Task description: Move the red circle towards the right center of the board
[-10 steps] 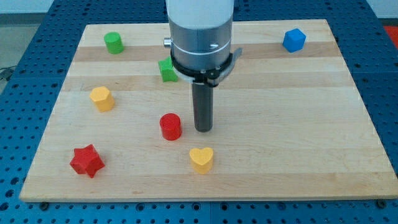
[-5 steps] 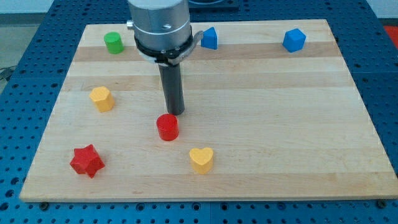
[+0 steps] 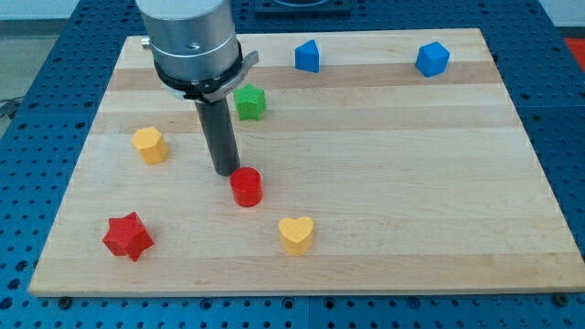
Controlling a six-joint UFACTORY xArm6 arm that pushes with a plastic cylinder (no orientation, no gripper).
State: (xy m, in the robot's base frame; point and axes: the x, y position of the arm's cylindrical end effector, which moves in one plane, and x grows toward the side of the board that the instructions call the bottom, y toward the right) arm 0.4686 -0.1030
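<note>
1. Pale wooden board [image 3: 384,183] of glued strips, lying on a blue perforated table [image 3: 27,110] that shows on every side; a little else of the room to be made out at the far corners, and a cable at the left edge.
2. Red circle [image 3: 246,187] left of the board's middle and a little toward the near edge — a short cylinder standing on its flat end, round face up, axis vertical, so no long axis along the board and no heading to report.
3. My tip [image 3: 225,173] down at the board, just to the far left of the red circle, seemingly touching its rim or nearly so; contact cannot be told for certain. Just a plain dark rod under a grey housing — nothing to open or close, nothing held.
4. Yellow heart [image 3: 295,234] near and right of the red circle, apart from it.
5. Red star [image 3: 126,236] at the near left; yellow block [image 3: 148,144] at the left, left of the rod.
6. Green block [image 3: 249,101] just right of the housing, far of the tip.
7. Two blue blocks along the far edge: one [image 3: 308,57] toward the middle, one [image 3: 431,58] toward the right.
</note>
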